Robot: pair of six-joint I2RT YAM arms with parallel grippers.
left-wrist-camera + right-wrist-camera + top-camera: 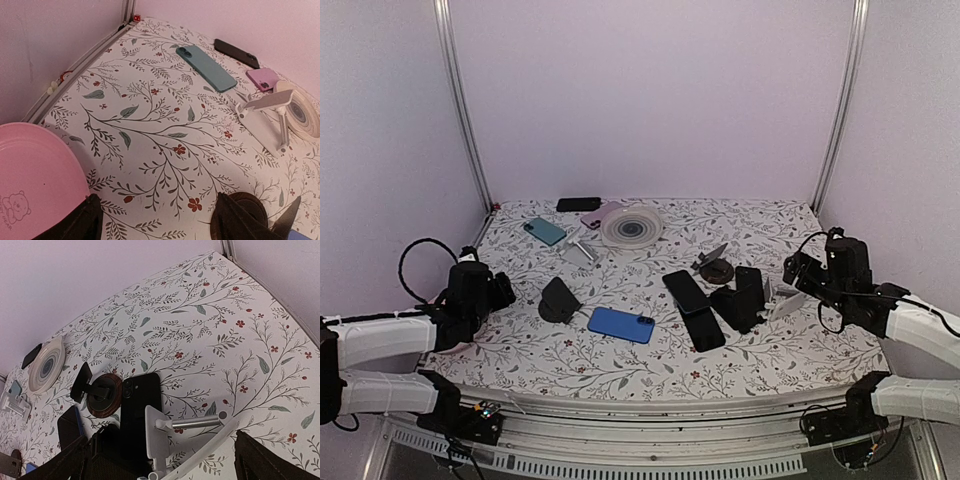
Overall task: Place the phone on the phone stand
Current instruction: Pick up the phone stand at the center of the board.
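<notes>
Several phones are on the floral table. A blue phone lies front centre, with a black phone to its right. Another black phone leans upright on a black stand. A teal phone lies at the back left. A white folding stand is empty and sits below and just ahead of the open fingers of my right gripper. My left gripper is open and empty over bare table.
An empty black wedge stand sits left of the blue phone. A round brown-based stand, another white stand, a white disc, a purple phone and a black phone are further back. A pink plate lies under my left gripper.
</notes>
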